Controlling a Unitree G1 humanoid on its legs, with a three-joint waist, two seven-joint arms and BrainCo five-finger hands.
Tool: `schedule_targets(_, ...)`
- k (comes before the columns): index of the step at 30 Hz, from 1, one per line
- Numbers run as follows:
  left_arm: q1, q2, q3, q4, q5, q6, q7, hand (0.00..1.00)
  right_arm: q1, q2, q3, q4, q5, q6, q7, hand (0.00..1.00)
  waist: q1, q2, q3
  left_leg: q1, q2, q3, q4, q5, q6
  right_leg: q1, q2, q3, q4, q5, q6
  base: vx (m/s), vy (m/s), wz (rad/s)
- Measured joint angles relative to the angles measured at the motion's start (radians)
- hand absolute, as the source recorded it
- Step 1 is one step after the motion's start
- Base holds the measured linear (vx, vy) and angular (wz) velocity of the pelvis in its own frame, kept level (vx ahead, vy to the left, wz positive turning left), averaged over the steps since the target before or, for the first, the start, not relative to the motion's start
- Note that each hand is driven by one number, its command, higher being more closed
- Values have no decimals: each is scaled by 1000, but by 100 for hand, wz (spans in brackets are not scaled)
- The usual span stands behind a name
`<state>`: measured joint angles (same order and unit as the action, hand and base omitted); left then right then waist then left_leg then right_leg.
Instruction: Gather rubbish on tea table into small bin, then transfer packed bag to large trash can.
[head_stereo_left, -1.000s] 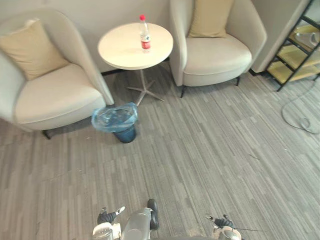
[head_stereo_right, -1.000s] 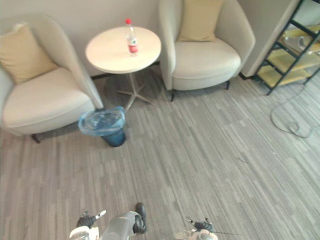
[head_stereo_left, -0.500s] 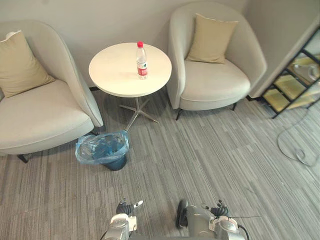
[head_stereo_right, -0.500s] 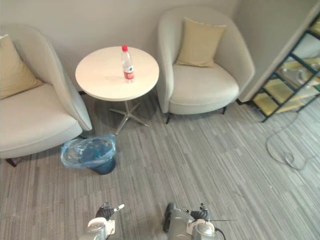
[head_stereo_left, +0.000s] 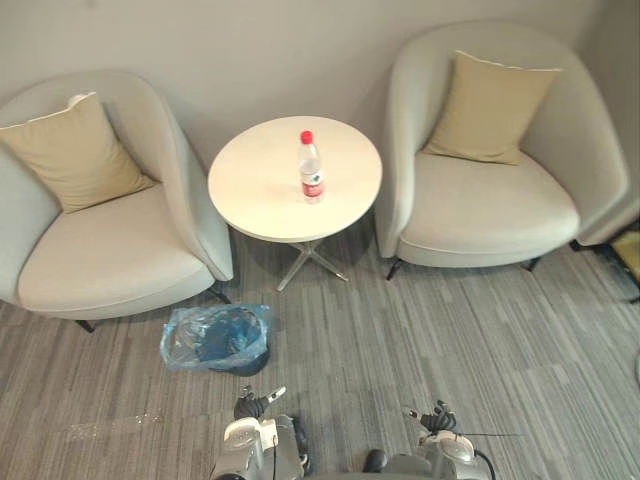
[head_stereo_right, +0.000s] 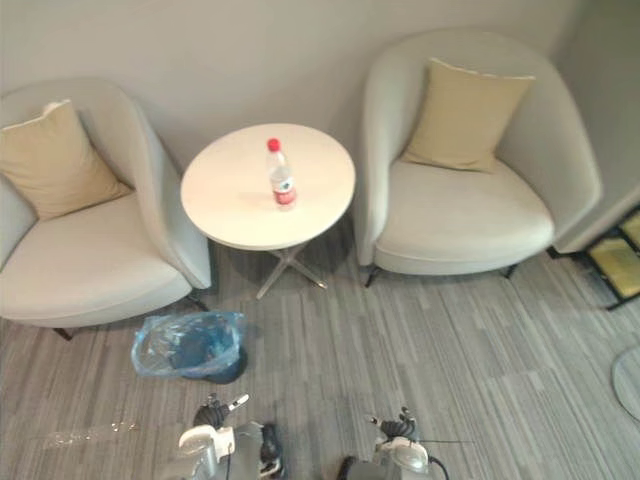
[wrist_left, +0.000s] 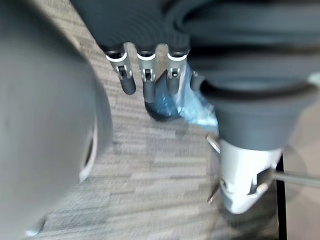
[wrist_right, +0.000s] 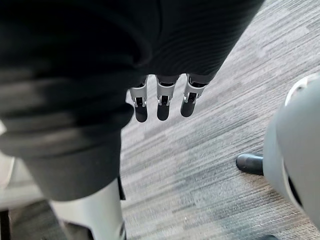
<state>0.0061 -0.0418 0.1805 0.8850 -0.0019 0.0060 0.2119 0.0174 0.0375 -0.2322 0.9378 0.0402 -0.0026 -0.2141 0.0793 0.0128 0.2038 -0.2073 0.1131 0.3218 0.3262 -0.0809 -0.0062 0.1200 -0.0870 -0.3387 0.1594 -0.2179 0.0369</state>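
Note:
A clear plastic bottle (head_stereo_left: 312, 168) with a red cap and red label stands upright near the middle of the round white tea table (head_stereo_left: 255, 185). On the carpet in front of the table's left side sits the small dark bin (head_stereo_left: 218, 338), lined with a crumpled blue bag. My left hand (head_stereo_left: 255, 405) hangs low just in front of the bin. Its fingers (wrist_left: 145, 80) are relaxed and hold nothing, and the blue bag (wrist_left: 195, 105) shows past them. My right hand (head_stereo_left: 437, 420) hangs low to the right, its fingers (wrist_right: 160, 102) straight over bare carpet.
Two beige armchairs flank the table, the left one (head_stereo_left: 110, 250) and the right one (head_stereo_left: 490, 205), each with a tan cushion. A wall runs behind them. A black shelf (head_stereo_right: 618, 262) stands at the far right. Grey striped carpet lies between me and the table.
The whole picture has shifted because the camera moved. The table, chairs and bin now sit nearer and more central. Both hands stay low at the bottom edge, holding nothing.

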Motion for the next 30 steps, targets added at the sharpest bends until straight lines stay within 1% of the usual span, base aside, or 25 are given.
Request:
schedule_targets(2, -3, 15, -1, 7, 0, 0, -1, 0, 3, 21, 0, 6, -4, 3, 2, 0, 1, -26, -10, 6, -23, 6, 15, -41, 14, 7, -29, 30, 14, 0, 16, 424, 169, 8)
schedule_targets(3, -6, 18, -2, 17, 0, 0, -1, 0, -2, 22, 1, 17, -5, 5, 3, 0, 7, -26, -10, 38, -29, 21, 23, -77, 15, -8, -49, 55, 99, -14, 38, 338, 171, -21)
schedule_targets(4, -6, 19, -3, 26, 0, 1, -1, 0, -5, 22, 5, 18, -10, 7, 6, 0, 9, -26, -10, 68, -36, 25, 19, -102, 17, -37, -69, 77, 204, -24, 53, 307, 167, -32)
schedule_targets(6, -6, 41, -26, 57, 2, 6, -3, 0, -3, 20, 15, 5, -44, 6, 22, 0, -1, -33, -16, 157, -75, 15, 1, -164, 15, -194, -146, 140, 622, -9, 69, 294, 133, -2)
schedule_targets(8, -5, 59, -56, 82, 2, 11, -3, 0, 4, 19, 27, -20, -45, 6, 28, 0, -30, -47, -25, 215, -88, -19, 1, -187, 14, -262, -164, 155, 776, -31, 72, 349, 29, 65)
schedule_targets(10, -2, 59, -58, 82, 3, 10, -3, 0, 2, 16, 30, -19, -53, 5, 31, 0, -28, -48, -26, 268, -88, -45, -18, -187, 15, -315, -163, 145, 751, -62, 54, 431, -43, 68)
schedule_targets(11, 0, 56, -58, 82, 3, 11, -3, 0, 2, 14, 30, -20, -60, 3, 34, 0, -30, -43, -28, 289, -85, -65, -33, -187, 15, -340, -156, 145, 691, -70, 45, 437, -111, 63)
schedule_targets(12, 1, 52, -57, 82, 3, 13, -3, 0, 0, 9, 31, -23, -62, -1, 39, 0, -32, -34, -29, 305, -74, -90, -39, -190, 9, -368, -137, 158, 602, -70, 40, 384, -135, 62)
schedule_targets(13, 1, 49, -57, 80, 3, 13, -2, 0, -2, 6, 31, -24, -62, -1, 39, 0, -32, -30, -28, 317, -66, -105, -47, -194, 2, -379, -123, 169, 557, -67, 36, 308, -147, 62)
schedule_targets(14, -2, 45, -57, 80, 2, 13, -2, 0, -8, 1, 31, -22, -62, -1, 40, 0, -34, -20, -28, 326, -47, -130, -48, -202, -11, -395, -93, 200, 484, -58, 34, 286, -203, 52)
schedule_targets(15, -2, 43, -57, 80, 2, 13, -1, 0, -10, -2, 32, -23, -62, -1, 40, 0, -35, -14, -28, 332, -32, -151, -48, -208, -22, -402, -69, 225, 418, -34, 34, 367, -296, 67)
schedule_targets(16, 0, 44, -57, 80, 2, 12, 0, 0, -10, -3, 41, -20, -62, -1, 39, 0, -36, -20, -31, 345, -23, -179, -45, -220, -44, -396, -45, 272, 305, 32, 30, 455, -395, 66)
schedule_targets(17, 5, 48, -52, 86, 2, 11, -1, 0, -6, -1, 43, -20, -60, -1, 43, 0, -37, -36, -37, 351, -27, -209, -44, -237, -74, -388, -39, 308, 262, 124, 32, 393, -331, 57)
schedule_targets(18, 0, 27, -43, 94, 1, 13, -1, 0, -21, -18, 44, -9, -66, 0, 44, 0, -37, 2, -39, 363, 5, -235, -45, -244, -87, -385, -20, 281, 304, 113, 17, 360, -294, 54)
schedule_targets(19, 3, 4, -40, 96, 2, 12, -1, 0, -17, -38, 42, -2, -72, 1, 43, 0, -38, 24, -50, 366, 26, -256, -44, -223, -103, -375, -11, 257, 327, 61, 4, 319, -269, 43)
schedule_targets(20, 3, -15, -39, 96, 2, 9, -1, 0, -19, -45, 43, -1, -73, 3, 44, 0, -40, 32, -48, 364, 40, -266, -24, -219, -110, -363, -6, 238, 329, 37, -8, 356, -319, 50)
schedule_targets(21, 1, -14, -43, 99, 2, 11, -2, 0, -21, -48, 43, -1, -74, 4, 44, 0, -42, 46, -48, 342, 58, -282, 23, -218, -112, -344, 0, 213, 326, 27, -21, 315, -328, 63)
schedule_targets(22, -1, -14, -35, 93, 2, 16, -3, 0, -18, -46, 46, -8, -77, 1, 42, 0, -54, 48, -47, 260, 85, -300, 198, -189, -123, -302, 9, 172, 299, 11, -32, 233, -261, 70)
schedule_targets(23, -1, -18, -28, 79, 2, 20, -3, 0, -15, -45, 49, -9, -76, 1, 40, 0, -56, 46, -42, 209, 102, -296, 306, -153, -119, -269, 12, 152, 276, 8, -37, 193, -237, 71)
schedule_targets(24, -1, -14, -16, 61, 2, 24, -1, 0, -8, -43, 52, -8, -74, 1, 37, 0, -51, 32, -31, 155, 132, -271, 413, -158, -110, -225, 16, 140, 245, 6, -42, 146, -155, 41)
schedule_targets(25, -1, -16, -14, 49, 2, 24, 0, 0, -3, -41, 51, -7, -66, 1, 34, 0, -45, 35, -28, 137, 151, -226, 457, -170, -106, -183, 17, 125, 218, 8, -46, 167, -136, 30)
schedule_targets(26, 0, -16, -22, 44, 2, 24, 0, 0, 2, -41, 50, -5, -59, 1, 28, 0, -43, 27, -24, 128, 153, -173, 444, -177, -106, -147, 16, 120, 191, 9, -47, 118, -68, 12)
schedule_targets(28, 2, -13, -46, 45, 2, 24, -1, 0, 4, -41, 50, -5, -47, 0, 20, 0, -42, 35, -27, 115, 117, -138, 295, -172, -95, -127, 13, 120, 165, 10, -43, 96, 2, -3)
schedule_targets(29, 0, -13, -60, 52, 2, 26, -1, 0, 3, -43, 49, -5, -39, 1, 18, 0, -42, 42, -32, 104, 91, -139, 186, -144, -88, -128, 16, 120, 164, 11, -35, 116, 87, 1)
schedule_targets(30, -5, -14, -62, 61, 2, 27, -1, 0, 1, -42, 48, -3, -38, 0, 17, 0, -42, 46, -37, 119, 76, -138, 123, -146, -93, -131, 18, 127, 162, 12, -21, 128, 75, 15)
